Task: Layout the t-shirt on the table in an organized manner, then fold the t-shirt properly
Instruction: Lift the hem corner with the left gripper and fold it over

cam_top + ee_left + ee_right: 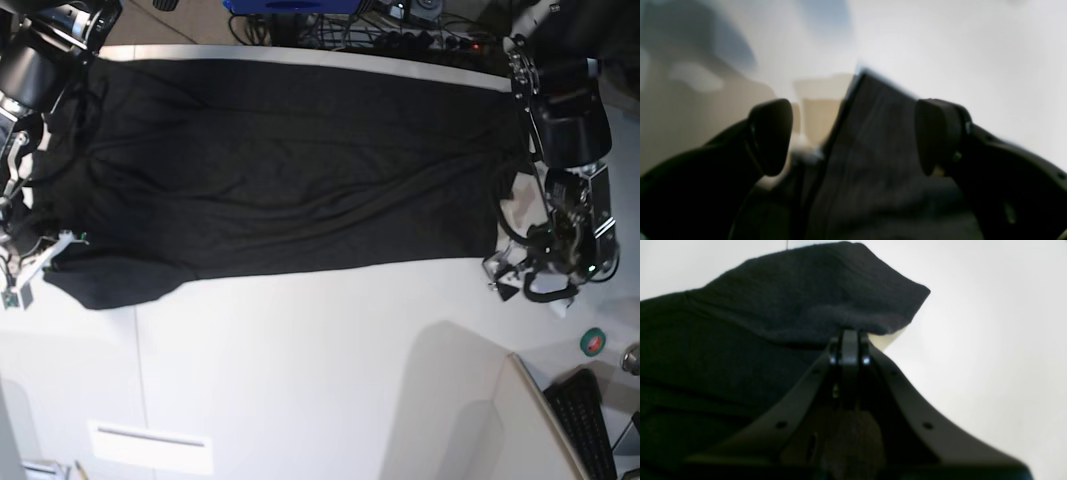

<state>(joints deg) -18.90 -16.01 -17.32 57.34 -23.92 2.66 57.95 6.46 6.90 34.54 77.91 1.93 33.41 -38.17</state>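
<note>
The black t-shirt (300, 180) lies spread lengthwise across the far half of the white table (300, 380), plain side up with a few long creases. In the left wrist view my left gripper (853, 133) is open, its two fingers wide apart above an edge of the t-shirt (873, 150) that lies on the table (973, 50). At the base view's right end it sits at the shirt's edge (505, 278). In the right wrist view my right gripper (850, 340) is shut on a raised fold of the t-shirt (773, 306), near the shirt's corner.
A keyboard (590, 420) and a green tape roll (594, 342) sit at the near right, beyond a slanted table edge. Cables and a blue box (290, 5) line the far edge. A white rectangular patch (150, 447) shows on the near left tabletop.
</note>
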